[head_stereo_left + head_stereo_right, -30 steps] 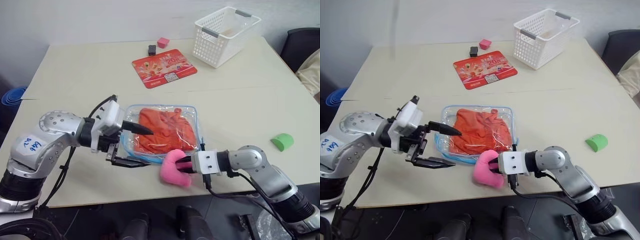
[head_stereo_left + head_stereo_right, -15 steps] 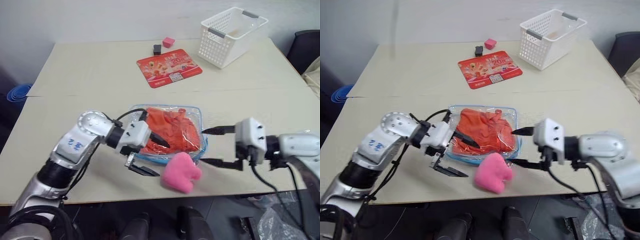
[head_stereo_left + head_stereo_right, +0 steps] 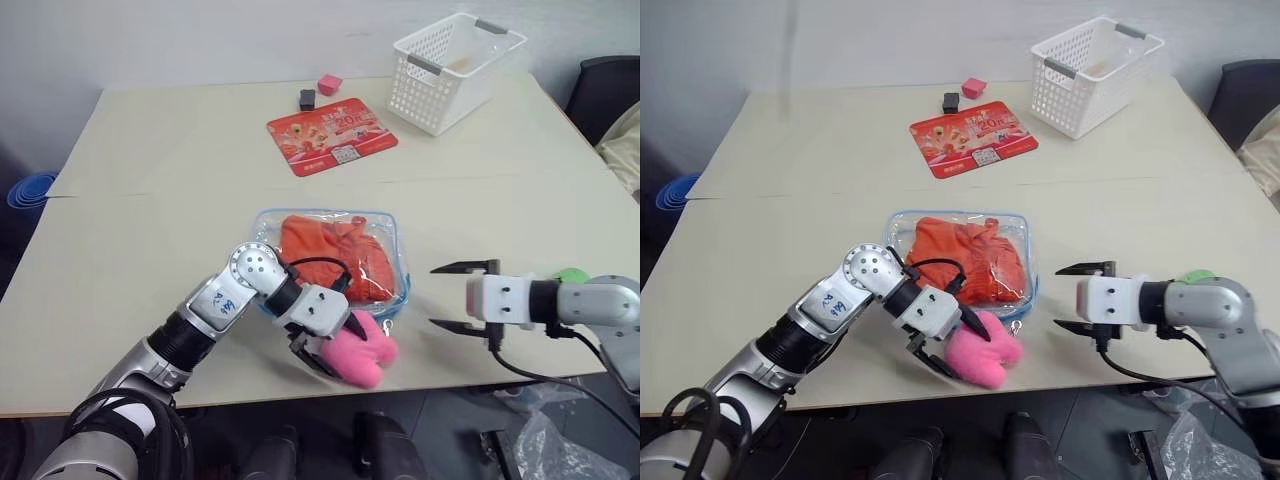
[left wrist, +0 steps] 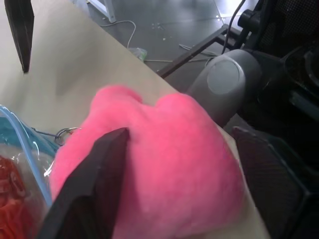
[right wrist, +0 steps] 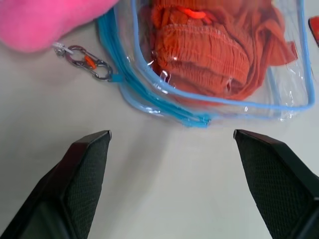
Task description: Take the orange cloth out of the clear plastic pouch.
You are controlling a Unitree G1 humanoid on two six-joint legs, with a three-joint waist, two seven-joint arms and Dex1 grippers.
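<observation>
Plush toy (image 3: 362, 350) against pouch (image 3: 395, 262) edge

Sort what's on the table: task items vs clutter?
Job items:
- orange cloth, inside the pouch
- clear plastic pouch

Lying about:
- pink plush toy, between the left end effector fingers
- red printed card
- white basket
- small black item
- small pink block
- green object

pouch front edge: pink plush toy (image 3: 362, 348) and left gripper (image 3: 335, 352) are blocking it
pouch right side: bare table (image 3: 480, 215) is lying open (right gripper (image 3: 457, 297) is hovering there)
</observation>
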